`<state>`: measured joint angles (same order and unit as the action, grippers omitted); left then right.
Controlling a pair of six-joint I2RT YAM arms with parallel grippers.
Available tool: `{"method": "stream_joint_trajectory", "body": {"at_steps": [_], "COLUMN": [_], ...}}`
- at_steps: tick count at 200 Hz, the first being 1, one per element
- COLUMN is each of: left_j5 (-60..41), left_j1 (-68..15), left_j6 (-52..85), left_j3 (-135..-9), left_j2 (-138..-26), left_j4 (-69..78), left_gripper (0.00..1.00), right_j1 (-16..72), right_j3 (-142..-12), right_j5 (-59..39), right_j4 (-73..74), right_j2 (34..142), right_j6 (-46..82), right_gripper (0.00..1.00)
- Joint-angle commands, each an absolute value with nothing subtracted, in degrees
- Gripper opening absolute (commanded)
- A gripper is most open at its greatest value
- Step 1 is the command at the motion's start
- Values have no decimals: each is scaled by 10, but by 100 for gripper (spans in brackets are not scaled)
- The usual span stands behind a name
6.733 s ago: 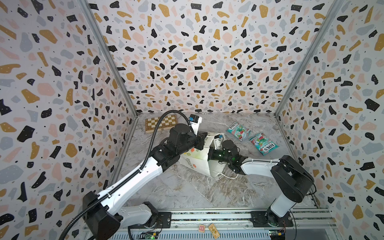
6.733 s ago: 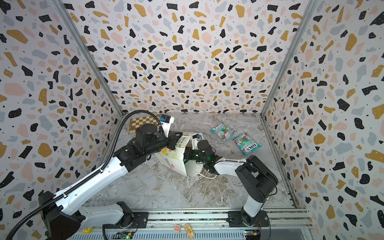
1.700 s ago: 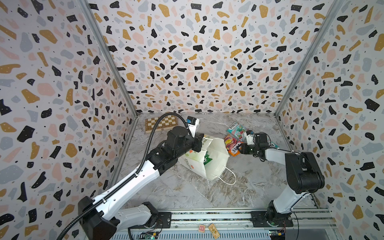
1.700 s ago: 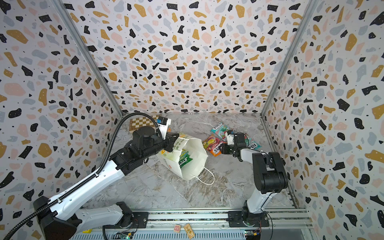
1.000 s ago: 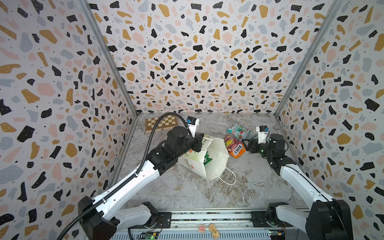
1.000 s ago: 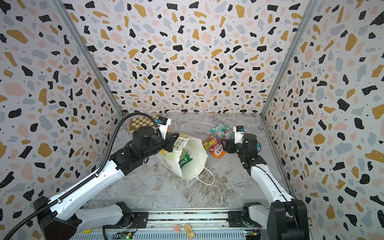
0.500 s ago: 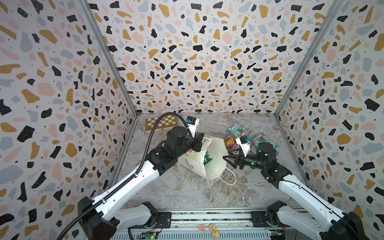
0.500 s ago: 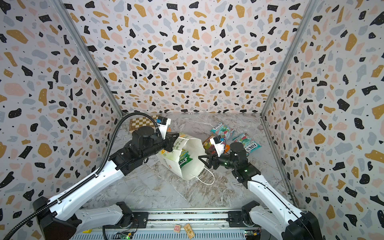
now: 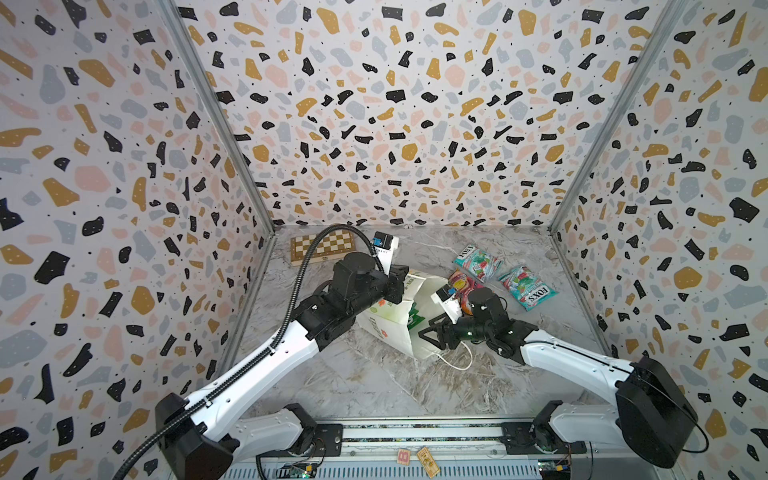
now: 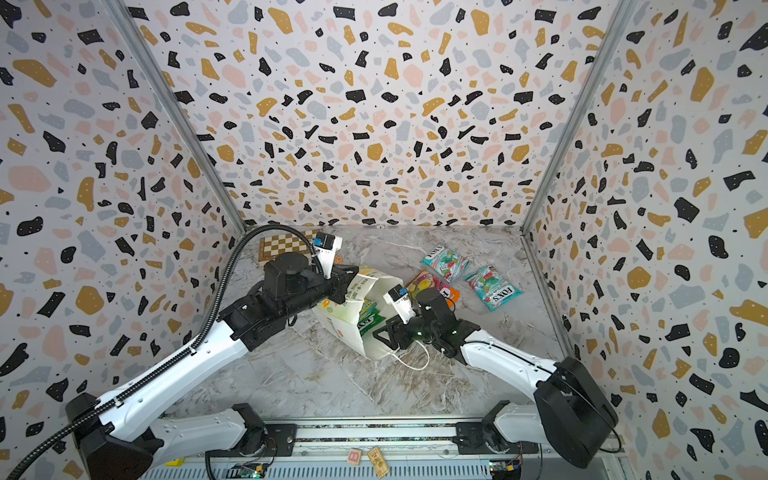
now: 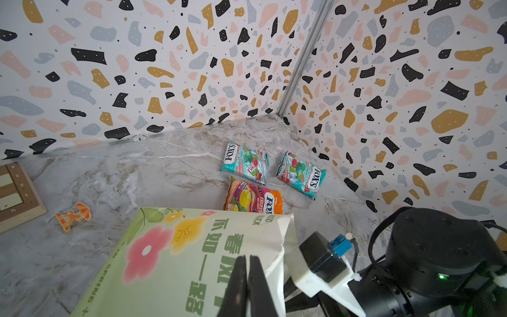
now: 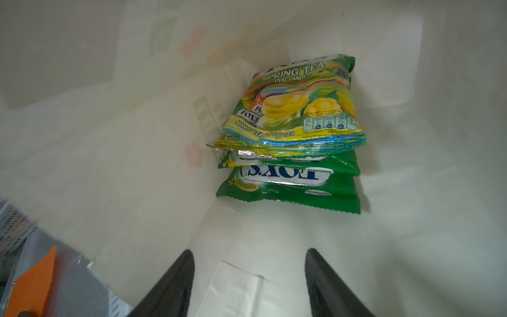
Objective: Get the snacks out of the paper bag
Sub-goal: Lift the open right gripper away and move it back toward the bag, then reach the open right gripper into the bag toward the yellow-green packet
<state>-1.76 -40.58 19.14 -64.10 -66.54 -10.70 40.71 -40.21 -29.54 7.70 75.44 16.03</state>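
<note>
White paper bag (image 9: 395,316) lies tipped on the tabletop (image 9: 374,386), mouth toward my right arm. Two teal packets (image 9: 478,262) and one orange packet (image 9: 463,282) lie just beyond it; chessboard (image 9: 322,247) far left. Three green-yellow packets (image 12: 293,109) stacked deep inside. My left tool (image 11: 248,285) clamped on the bag's upper rim. Right arm low, level; my right tool (image 12: 248,255) at the mouth, jaws well apart, empty.

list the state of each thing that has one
white paper carrier bag: on its side, mouth open, rim pinched
left gripper: shut on the bag rim
right gripper: open, empty, at the bag mouth
three green-yellow glossy packets: stacked inside the bag
orange-yellow glossy packet: out, flat on marble tabletop beside bag
two teal glossy packets: out, flat on tabletop
</note>
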Motion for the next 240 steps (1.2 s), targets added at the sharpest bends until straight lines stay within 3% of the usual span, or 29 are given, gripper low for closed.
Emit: {"method": "stream_joint_trajectory", "body": {"at_steps": [1, 145, 240], "left_j5": [-24, -31, -37], "left_j1": [-407, -407, -407], "left_j6": [196, 200, 196], "left_j3": [-639, -637, -638], "left_j2": [-657, -661, -665], "left_j4": [-77, -73, -74], "left_gripper": [0, 0, 0], "right_j1": [419, 428, 432], "right_j3": [-445, -511, -520], "right_j5": [-248, -164, -121], "right_j4": [83, 161, 197], "right_j2": [781, 901, 935], "right_j6": [159, 384, 456], "right_gripper": [65, 59, 55]}}
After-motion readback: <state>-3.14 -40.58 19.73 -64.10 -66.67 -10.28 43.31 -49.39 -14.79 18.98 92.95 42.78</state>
